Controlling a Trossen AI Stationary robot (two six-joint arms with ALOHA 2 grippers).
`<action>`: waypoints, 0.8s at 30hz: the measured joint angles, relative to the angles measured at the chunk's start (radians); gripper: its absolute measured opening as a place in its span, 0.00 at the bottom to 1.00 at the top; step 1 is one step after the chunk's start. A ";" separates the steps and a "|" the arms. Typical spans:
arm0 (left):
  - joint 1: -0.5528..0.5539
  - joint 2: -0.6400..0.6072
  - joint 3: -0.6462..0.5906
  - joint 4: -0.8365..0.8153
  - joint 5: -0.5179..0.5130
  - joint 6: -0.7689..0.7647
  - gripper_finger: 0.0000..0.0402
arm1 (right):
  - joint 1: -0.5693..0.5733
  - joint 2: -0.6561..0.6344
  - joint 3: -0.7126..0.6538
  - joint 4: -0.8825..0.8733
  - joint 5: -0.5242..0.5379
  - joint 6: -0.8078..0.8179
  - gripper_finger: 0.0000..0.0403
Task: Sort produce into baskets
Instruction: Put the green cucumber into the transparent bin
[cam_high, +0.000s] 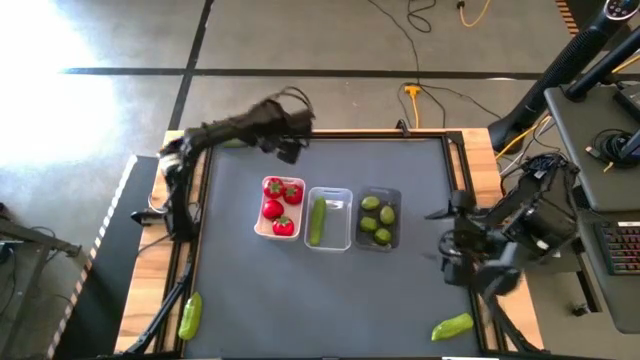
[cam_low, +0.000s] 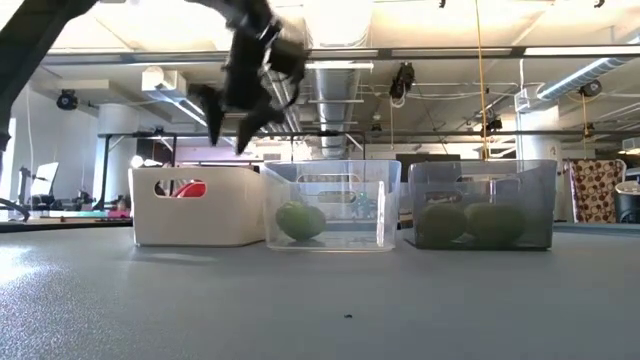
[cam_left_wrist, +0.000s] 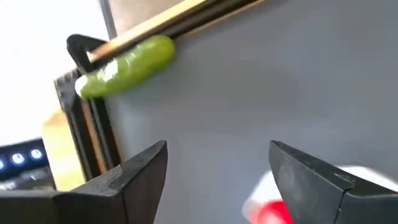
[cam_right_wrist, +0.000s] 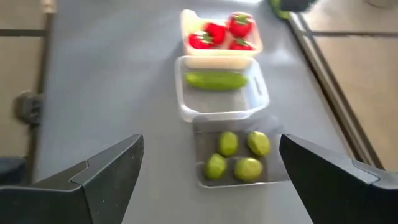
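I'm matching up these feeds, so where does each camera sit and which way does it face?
High view: overhead, straight down on the table, both arms, three baskets.
Low view: tabletop height, level across at the white basket; the left gripper hangs above.
Left wrist view: past its open fingers toward a cucumber at the table edge.
Right wrist view: past its open fingers along the basket row.
High and right wrist views share the tomatoes.

You see three baskets in row mid-table. White basket (cam_high: 262, 222) at left: four red tomatoes (cam_high: 281, 205). Clear basket (cam_high: 342, 196) in middle: one cucumber (cam_high: 318, 221) lying lengthwise. Smoky grey basket (cam_high: 391, 196) at right: four limes (cam_high: 377, 218). Loose cucumbers: near-left edge (cam_high: 190, 314), near-right corner (cam_high: 452, 326), far-left corner (cam_left_wrist: 126, 66).
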 joint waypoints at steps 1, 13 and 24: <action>0.039 -0.021 -0.047 0.037 0.004 0.081 0.65 | -0.032 0.000 -0.007 0.001 0.000 -0.003 0.91; 0.411 -0.045 -0.355 0.296 -0.002 1.297 0.64 | -0.539 0.002 -0.018 0.139 -0.023 -0.194 0.91; 0.516 0.062 -0.339 0.428 0.068 1.434 0.58 | -0.825 0.014 -0.018 0.229 -0.242 -0.355 0.91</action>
